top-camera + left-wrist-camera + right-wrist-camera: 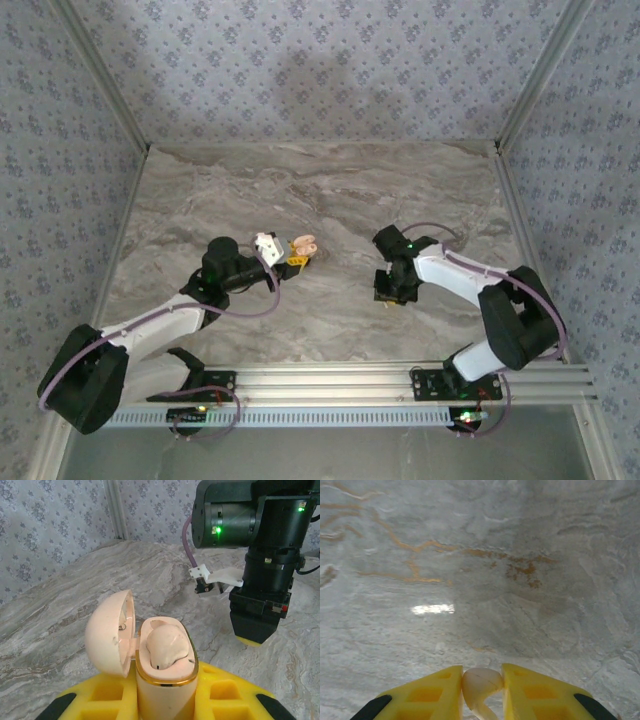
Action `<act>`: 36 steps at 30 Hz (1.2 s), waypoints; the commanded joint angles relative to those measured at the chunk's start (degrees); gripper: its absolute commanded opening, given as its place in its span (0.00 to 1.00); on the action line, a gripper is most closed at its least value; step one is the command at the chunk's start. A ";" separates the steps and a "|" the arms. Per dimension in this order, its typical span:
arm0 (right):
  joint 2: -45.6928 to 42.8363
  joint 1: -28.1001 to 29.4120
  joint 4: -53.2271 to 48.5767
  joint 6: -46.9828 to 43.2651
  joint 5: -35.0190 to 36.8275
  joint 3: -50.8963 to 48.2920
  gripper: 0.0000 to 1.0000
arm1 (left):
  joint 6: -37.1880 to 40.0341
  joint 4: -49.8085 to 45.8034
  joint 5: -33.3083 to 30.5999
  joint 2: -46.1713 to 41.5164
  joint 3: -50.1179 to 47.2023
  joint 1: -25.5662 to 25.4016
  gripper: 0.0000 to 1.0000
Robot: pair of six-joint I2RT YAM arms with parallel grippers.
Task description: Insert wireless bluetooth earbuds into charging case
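Looking across the marble table, I saw the left gripper clenched on the charging case, held upright left of centre, its lid swung open and one pale earbud seated inside. Well apart to the right, the right gripper pinched the second earbud. About half the job seemed left.

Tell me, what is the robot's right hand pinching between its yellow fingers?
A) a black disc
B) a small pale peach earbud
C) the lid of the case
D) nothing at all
B: the right wrist view shows a pale peach earbud clamped in the right hand.
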 commanded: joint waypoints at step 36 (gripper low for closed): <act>14.18 -2.22 -19.54 -10.87 -2.93 14.41 0.44 | 1.43 -0.74 -0.60 -1.53 1.98 0.16 0.03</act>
